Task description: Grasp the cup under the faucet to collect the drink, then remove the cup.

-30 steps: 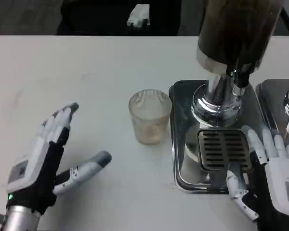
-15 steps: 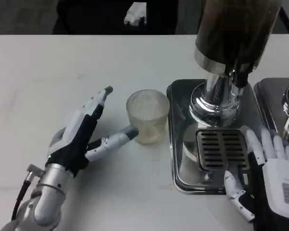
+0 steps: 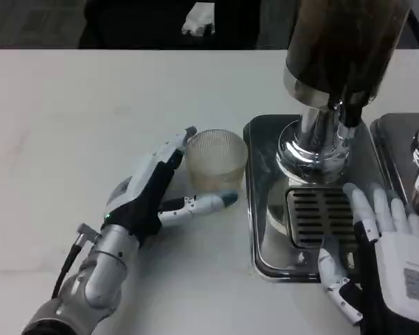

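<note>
Left hand closes in on the cup, grasp not yet made.

The right hand [image 3: 394, 262] rests open on the drip tray [image 3: 265, 237], holding nothing. Over 1 second the left hand [image 3: 150, 199] has swept up to the ribbed cup [image 3: 216, 167], its spread fingers now either side, empty; the grasp looks imminent. Beyond and to its right, the dispenser [image 3: 335, 77] and its faucet [image 3: 348, 112] overhang the grate [image 3: 314, 213], and the tray rim lies between.

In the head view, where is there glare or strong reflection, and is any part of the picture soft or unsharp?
Head view: bright reflections sit on the chrome dispenser base and the steel drip tray; the white table is evenly lit, with a soft shadow under the left hand beside the ribbed cup; the whole picture is slightly soft, and the right hand is cut by the frame edge.
</note>
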